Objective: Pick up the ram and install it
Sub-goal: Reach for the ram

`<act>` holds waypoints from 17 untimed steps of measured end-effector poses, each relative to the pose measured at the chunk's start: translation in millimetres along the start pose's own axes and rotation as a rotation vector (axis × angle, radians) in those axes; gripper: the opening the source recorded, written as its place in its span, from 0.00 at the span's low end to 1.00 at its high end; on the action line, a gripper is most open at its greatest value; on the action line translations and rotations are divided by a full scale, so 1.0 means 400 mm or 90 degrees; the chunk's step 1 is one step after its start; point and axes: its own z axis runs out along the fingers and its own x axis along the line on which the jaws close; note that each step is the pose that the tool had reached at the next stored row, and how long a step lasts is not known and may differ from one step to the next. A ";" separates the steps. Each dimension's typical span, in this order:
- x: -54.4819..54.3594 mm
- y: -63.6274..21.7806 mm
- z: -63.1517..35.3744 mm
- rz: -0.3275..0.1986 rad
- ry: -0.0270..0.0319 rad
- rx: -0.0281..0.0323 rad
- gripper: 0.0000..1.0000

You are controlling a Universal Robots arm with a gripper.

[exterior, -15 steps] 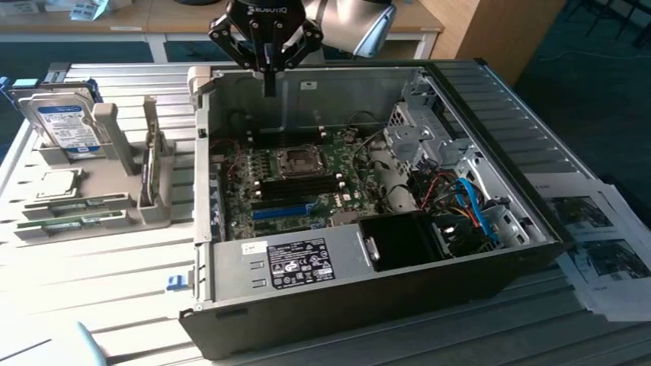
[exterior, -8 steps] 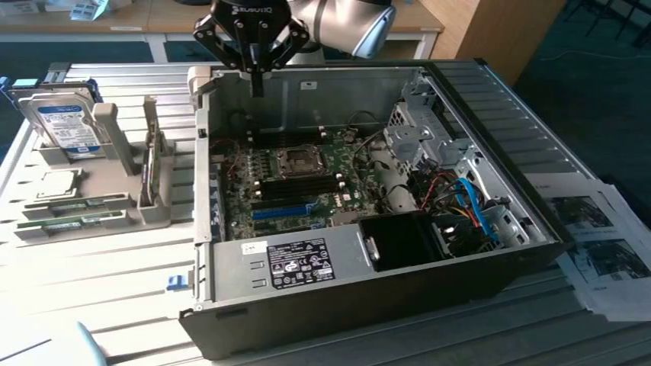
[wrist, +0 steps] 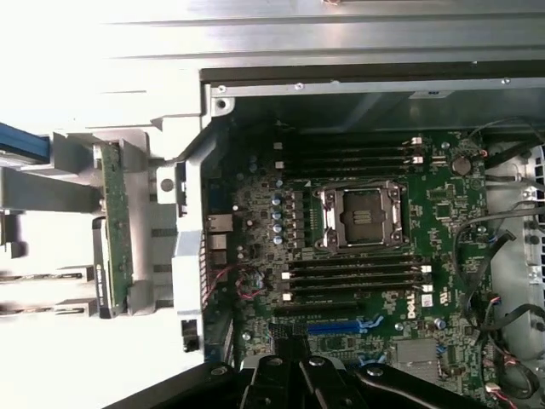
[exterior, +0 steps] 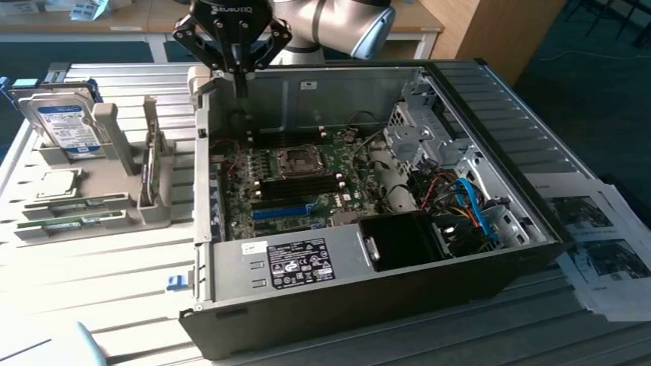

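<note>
Two green ram sticks (exterior: 78, 204) lie on edge in the slots of a grey holder (exterior: 122, 152) at the exterior view's left, beside the open computer case (exterior: 346, 282). A longer green board (wrist: 115, 226) stands on edge in the same holder. My gripper (exterior: 241, 88) hangs shut and empty over the open case, apart from the holder. Its dark fingers (wrist: 281, 379) point down at the motherboard (wrist: 426, 213). Black memory slots (wrist: 353, 277) run on both sides of the empty processor socket (wrist: 362, 217).
A hard drive (exterior: 66, 126) and a silver processor chip (exterior: 56, 183) also sit in the holder. Inside the case are a blue slot (wrist: 341, 326), a drive cage (exterior: 422, 133), cables (exterior: 468, 206) and a black fan shroud (exterior: 407, 240). Printed sheets (exterior: 600, 244) lie at the right.
</note>
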 end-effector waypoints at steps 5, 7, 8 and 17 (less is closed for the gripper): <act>0.029 -0.002 -0.001 0.000 0.0000 0.0000 0.10; 0.038 -0.003 -0.001 0.000 0.0000 0.0000 0.10; 0.043 -0.003 -0.001 0.000 0.0000 0.0000 0.10; 0.089 -0.007 -0.002 0.000 0.0000 0.0000 0.10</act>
